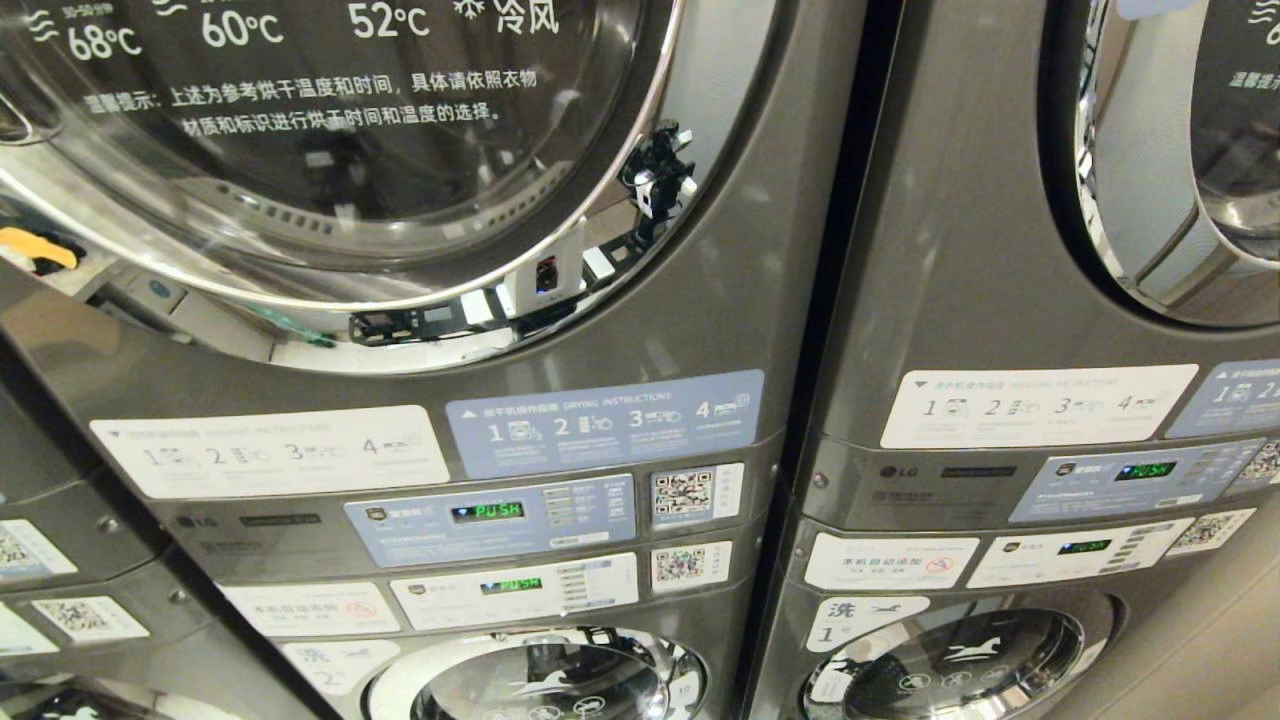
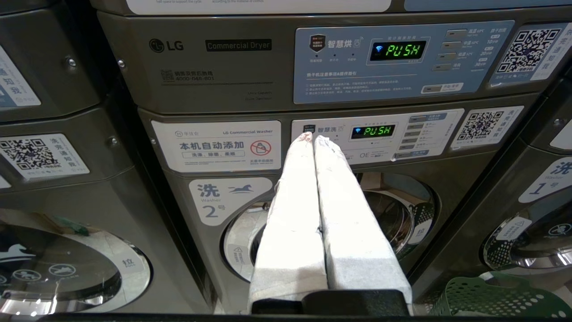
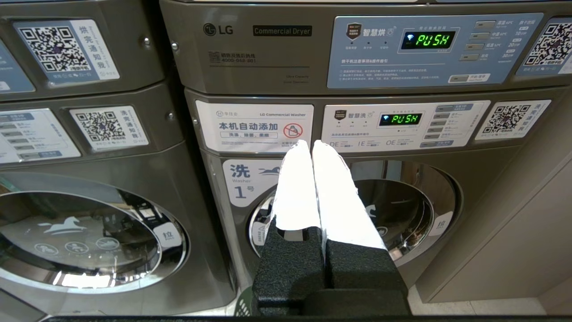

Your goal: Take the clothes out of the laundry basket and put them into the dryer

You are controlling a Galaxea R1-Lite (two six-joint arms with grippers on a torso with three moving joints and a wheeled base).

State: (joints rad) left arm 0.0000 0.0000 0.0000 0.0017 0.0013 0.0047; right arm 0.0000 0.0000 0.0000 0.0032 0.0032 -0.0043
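Green laundry basket sits on the floor to the right of the washer marked 2, only its rim showing; no clothes visible in it from here. My left gripper and right gripper are both pressed shut, holding nothing, parked in front of the washers. Dryer door above that washer looks closed. Nothing started; next I likely need that door opened, then reach down to the basket.

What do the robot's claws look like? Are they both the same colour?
Both look alike. The left claw has two long, flat fingers wrapped in whitish-grey covering, tapering to narrow tips, rising from a black base. The right claw has the same tapered white fingers, set into rough, grainy black blocks. No cables or markings show on either.
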